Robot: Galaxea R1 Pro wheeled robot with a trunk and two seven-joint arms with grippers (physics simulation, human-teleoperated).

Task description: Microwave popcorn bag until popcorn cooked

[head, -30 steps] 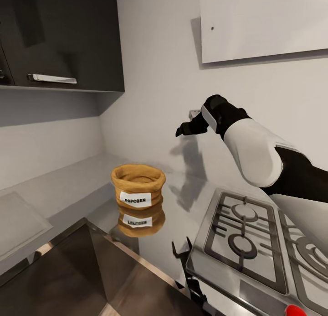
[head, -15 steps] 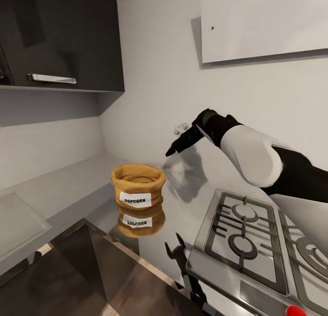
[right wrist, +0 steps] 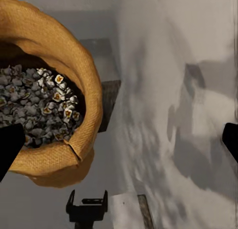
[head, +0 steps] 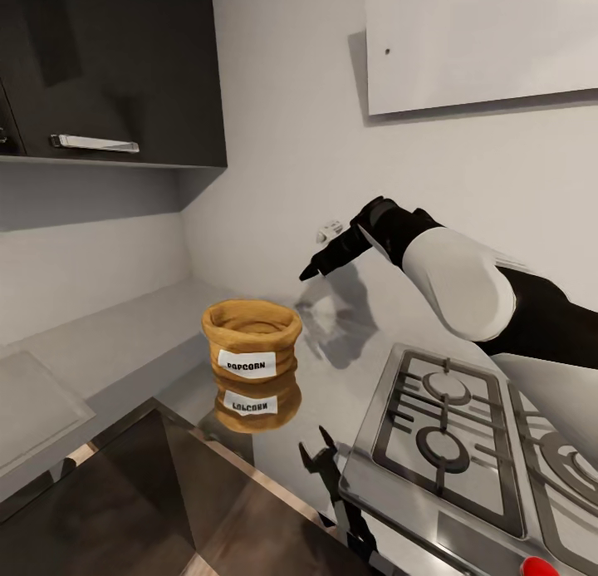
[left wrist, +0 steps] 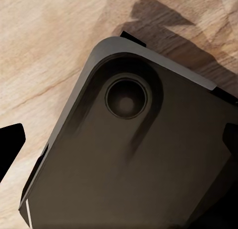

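Nearest, out of the head view, the left gripper [head: 320, 458] hangs over the robot's base. Its two dark fingers stand spread, nothing between them. In the left wrist view a dark rounded base [left wrist: 134, 154] lies over a wood-grain floor [left wrist: 44, 50].

Further in, one popcorn bag [head: 252, 338] stands upright on the steel, mirrored beneath itself, with bare countertop all round it. It sits well back from the front edge and apart from the hob. The right wrist view looks into its open mouth: a speckled heap of popcorn [right wrist: 37, 105] fills it.

Beyond and above, the right gripper [head: 320, 256] hovers in the air, near the white wall [head: 282, 144] and short of the bag. Its fingertips [right wrist: 10, 147] sit wide apart at either side of its own camera's picture, empty.

Farthest, one dark wall cabinet [head: 116, 69] hangs at the upper left.
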